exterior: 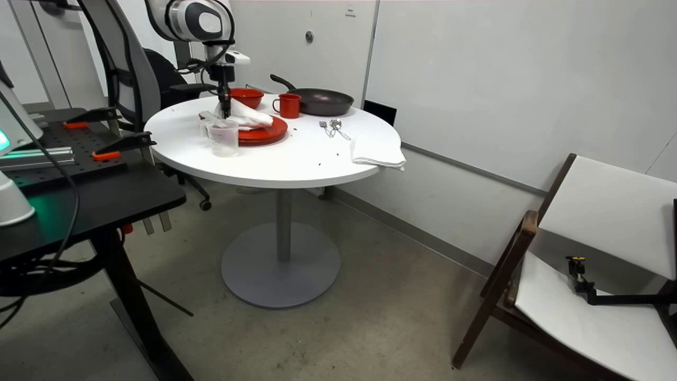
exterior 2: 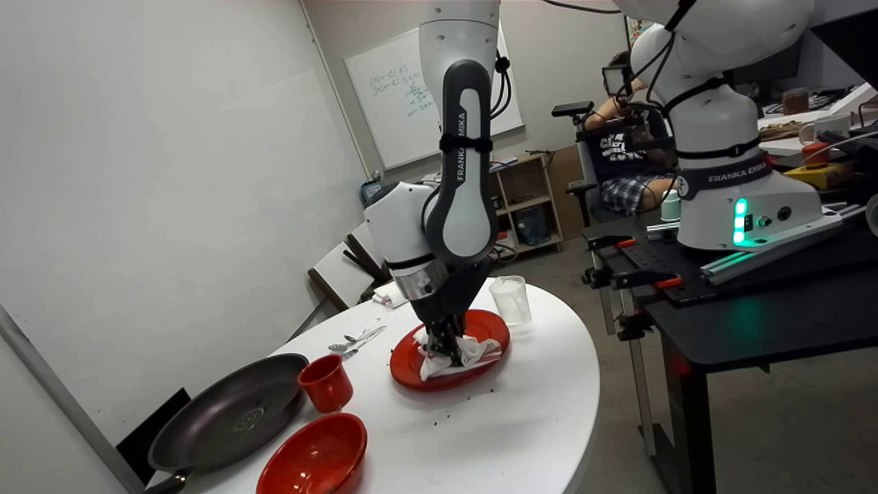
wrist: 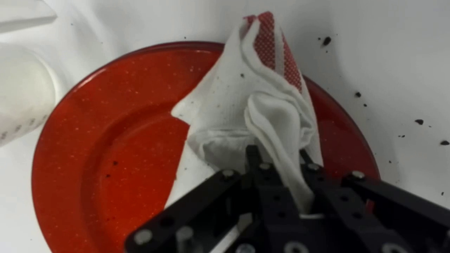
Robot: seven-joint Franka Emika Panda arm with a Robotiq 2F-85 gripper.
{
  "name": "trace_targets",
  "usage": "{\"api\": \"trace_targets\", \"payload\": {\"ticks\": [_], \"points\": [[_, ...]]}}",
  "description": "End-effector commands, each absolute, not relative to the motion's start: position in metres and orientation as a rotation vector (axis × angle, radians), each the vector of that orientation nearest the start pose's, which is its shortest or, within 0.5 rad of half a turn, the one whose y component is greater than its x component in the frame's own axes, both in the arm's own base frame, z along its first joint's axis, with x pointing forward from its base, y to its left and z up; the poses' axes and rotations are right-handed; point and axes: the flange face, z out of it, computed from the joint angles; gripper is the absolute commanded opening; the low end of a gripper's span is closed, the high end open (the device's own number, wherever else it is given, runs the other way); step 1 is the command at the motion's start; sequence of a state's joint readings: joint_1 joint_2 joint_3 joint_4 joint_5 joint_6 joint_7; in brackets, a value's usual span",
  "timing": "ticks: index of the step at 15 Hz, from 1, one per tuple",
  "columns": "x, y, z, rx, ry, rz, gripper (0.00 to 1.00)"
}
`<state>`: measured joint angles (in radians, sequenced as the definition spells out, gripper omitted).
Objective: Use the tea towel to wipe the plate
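The gripper (wrist: 277,154) is grasping the tea towel (wrist: 225,95): one raised fold is standing between its fingertips (wrist: 251,152), while the rest of the cloth is lying loosely over the plate (wrist: 137,186). In my judgement this pinch is serving well, because a thin fold is easy to clamp and the free cloth below is forming a soft pad. The striped end is reaching past the plate's rim, over the table (exterior 2: 535,425). Dark crumbs (wrist: 327,41) are lying on table, plate and towel, which is probably giving the reason for wiping.

The plate is resting toward the table edge facing the black desk (exterior 2: 789,329), maybe for easy reach of the arm (exterior 2: 463,165). Nearer to this edge, a translucent cup (exterior 2: 511,302) is standing just beside the plate; a wide stroke could push it. The frying pan (exterior 2: 233,412) is occupying the table edge by the white wall (exterior 2: 137,171), with the red mug (exterior 2: 327,384) and red bowl (exterior 2: 315,453) near it, so they are leaving some room for wiping.
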<state>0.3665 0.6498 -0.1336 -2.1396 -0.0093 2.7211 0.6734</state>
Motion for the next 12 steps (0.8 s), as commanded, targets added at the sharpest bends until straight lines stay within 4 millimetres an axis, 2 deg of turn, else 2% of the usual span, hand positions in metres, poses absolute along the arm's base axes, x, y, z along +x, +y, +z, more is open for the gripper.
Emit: {"api": "trace_targets", "payload": {"ticks": [1, 11, 12], "points": [[0.5346, 0.1268, 0.0888, -3.156, 0.729, -0.020, 0.03], [0.5377, 0.1290, 0.0877, -3.098, 0.770, -0.111, 0.03], [0.5404, 0.1252, 0.0929, -3.117, 0.738, -0.087, 0.11]]}}
